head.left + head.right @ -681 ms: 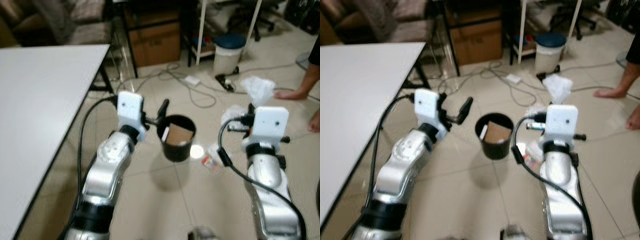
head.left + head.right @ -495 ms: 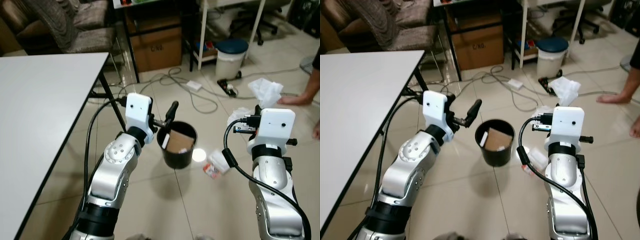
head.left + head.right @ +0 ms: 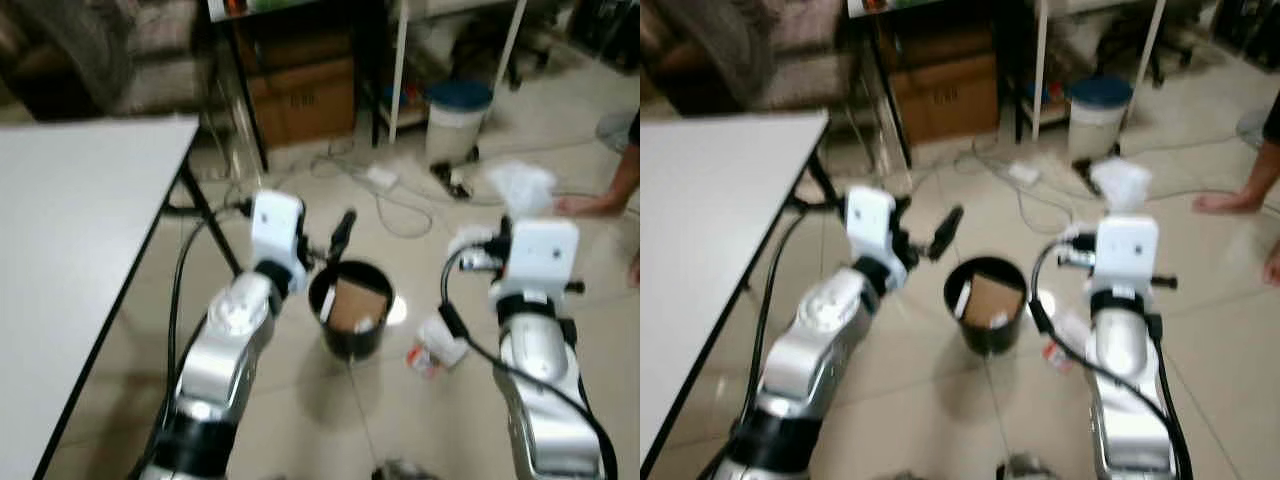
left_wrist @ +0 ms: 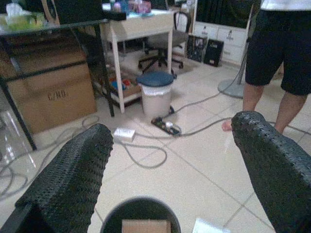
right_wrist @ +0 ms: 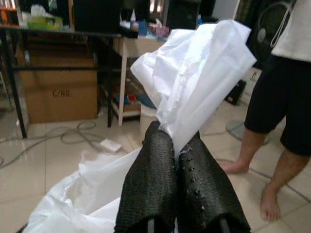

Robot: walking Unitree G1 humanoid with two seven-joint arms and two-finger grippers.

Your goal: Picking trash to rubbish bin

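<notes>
White plastic bag [image 5: 194, 82] pinched in right claw [image 5: 177, 153]; left claw [image 4: 170, 160] spread above black bin [image 3: 350, 308].

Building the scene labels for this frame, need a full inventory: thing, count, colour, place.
Black round rubbish bin: 1, black, on the floor between the arms; brown cardboard piece inside.
White crumpled plastic sheet: 1, white, pinched in the right gripper.
Small white and red wrapper: 1, on the floor right of the bin.
White tabletop: 1, robot's left.
Brown cardboard box: 1, under the dark shelf at the back.
White pail with blue lid: 1, far floor.
Grey cables with power strip: several, floor beyond the bin.
Person's bare legs: black shorts, far right.
Left gripper: black fingers apart, above the bin's rim.
Right gripper: black fingers closed on the sheet.
</notes>
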